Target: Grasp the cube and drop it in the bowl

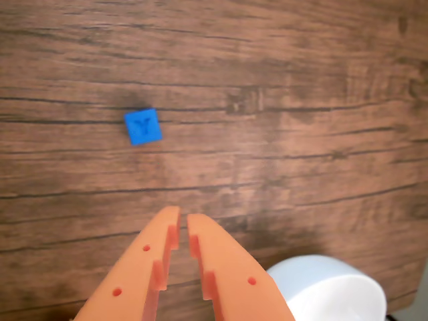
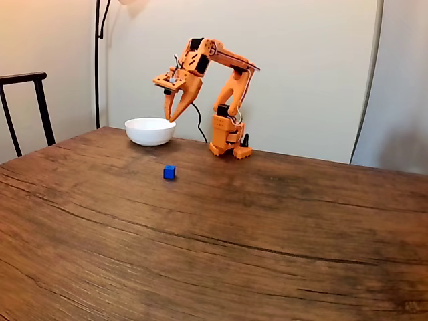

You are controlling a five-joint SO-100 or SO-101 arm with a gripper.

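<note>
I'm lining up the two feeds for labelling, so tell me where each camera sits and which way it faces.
Wrist view: rides on the arm, looks down past the orange end effector at the wooden table, the blue cube and the bowl's rim.
Fixed view: stands across the table, faces the wall, shows the whole orange arm raised above the table.
Shared: cube, bowl, end effector, table.

Dark wood-grain table [image 2: 281,254]: white bowl [image 2: 150,131] upper left, blue cube [image 2: 169,172] just below it, orange arm base [image 2: 226,140] at the far edge.
</note>
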